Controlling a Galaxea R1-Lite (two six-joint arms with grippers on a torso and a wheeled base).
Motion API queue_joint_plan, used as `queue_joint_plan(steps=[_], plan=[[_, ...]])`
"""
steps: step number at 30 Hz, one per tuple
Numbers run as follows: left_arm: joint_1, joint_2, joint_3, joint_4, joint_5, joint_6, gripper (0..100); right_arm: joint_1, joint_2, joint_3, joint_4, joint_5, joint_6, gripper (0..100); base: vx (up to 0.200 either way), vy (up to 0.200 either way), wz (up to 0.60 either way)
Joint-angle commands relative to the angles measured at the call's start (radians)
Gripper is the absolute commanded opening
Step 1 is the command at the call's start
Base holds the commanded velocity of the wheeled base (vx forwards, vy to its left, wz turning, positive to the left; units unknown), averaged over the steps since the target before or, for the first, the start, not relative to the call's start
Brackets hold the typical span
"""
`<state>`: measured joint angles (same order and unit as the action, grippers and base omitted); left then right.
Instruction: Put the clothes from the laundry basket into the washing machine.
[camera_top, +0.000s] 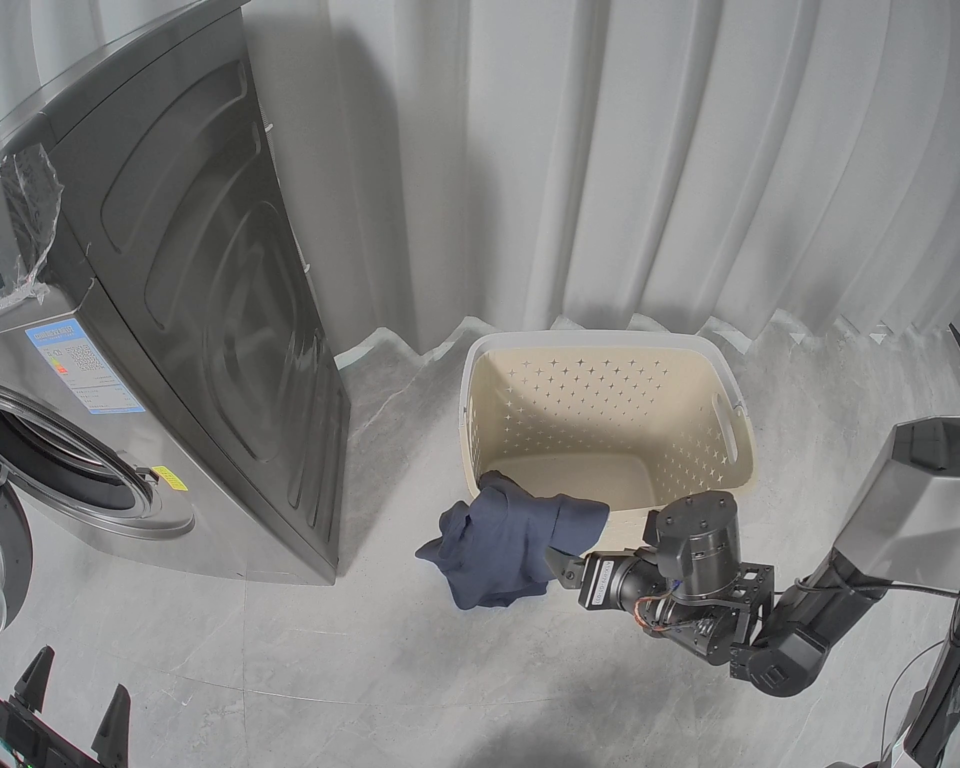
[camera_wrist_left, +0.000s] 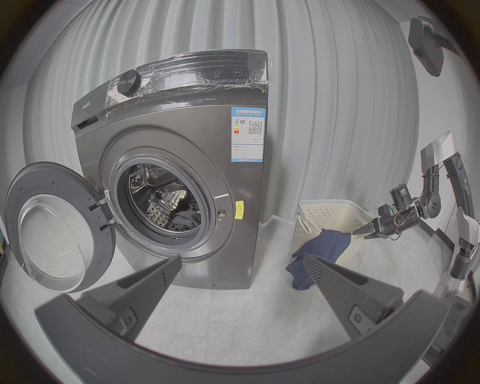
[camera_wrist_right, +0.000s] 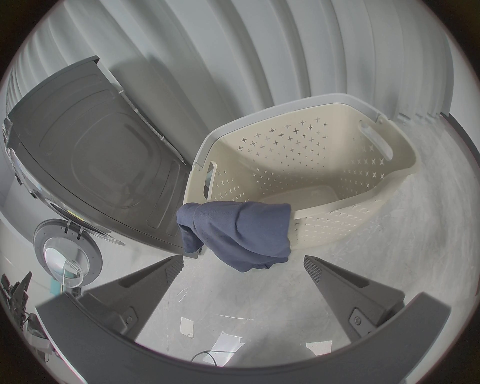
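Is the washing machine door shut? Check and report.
No, the round door stands swung wide open to one side of the washing machine, leaving its drum exposed.

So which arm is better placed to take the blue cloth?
Right: the right tool is open beside the blue cloth on the laundry basket rim; the left tool is far off, by the washing machine.

Pale grey-white curtain: hangs in deep vertical folds across whole back of scene, reaching down to ground. Curtain hem: bunches in small zigzag peaks at its foot. Light grey floor: marble-look tiles, faint veining, thin joint lines, spreading forward from curtain. Bright reflections on tiles well forward of curtain.
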<state>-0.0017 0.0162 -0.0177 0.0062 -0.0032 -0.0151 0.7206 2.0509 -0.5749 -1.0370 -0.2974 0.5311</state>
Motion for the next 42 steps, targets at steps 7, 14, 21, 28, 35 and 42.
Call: queue_joint_plan(steps=[7, 14, 21, 28, 35, 42], plan=[[0.000, -0.015, 0.016, 0.000, 0.000, 0.000, 100, 0.003, 0.111, -0.106, 0.011, 0.008, -0.003, 100, 0.000, 0.000, 0.00], [0.000, -0.015, 0.016, 0.000, -0.001, 0.001, 100, 0.000, 0.169, -0.187, 0.014, 0.014, -0.002, 100, 0.000, 0.000, 0.00], [0.000, -0.015, 0.016, 0.000, -0.001, 0.001, 100, 0.000, 0.193, -0.249, 0.015, 0.023, -0.002, 100, 0.000, 0.000, 0.00], [-0.001, -0.015, 0.016, 0.000, -0.001, 0.000, 100, -0.003, 0.256, -0.293, 0.015, 0.024, -0.003, 100, 0.000, 0.000, 0.00], [-0.001, -0.015, 0.016, 0.000, -0.001, 0.000, 100, -0.006, 0.287, -0.330, 0.015, 0.031, -0.005, 100, 0.000, 0.000, 0.00], [-0.001, -0.015, 0.016, 0.000, -0.001, 0.001, 100, -0.012, 0.328, -0.376, 0.012, 0.031, -0.010, 100, 0.000, 0.000, 0.00]])
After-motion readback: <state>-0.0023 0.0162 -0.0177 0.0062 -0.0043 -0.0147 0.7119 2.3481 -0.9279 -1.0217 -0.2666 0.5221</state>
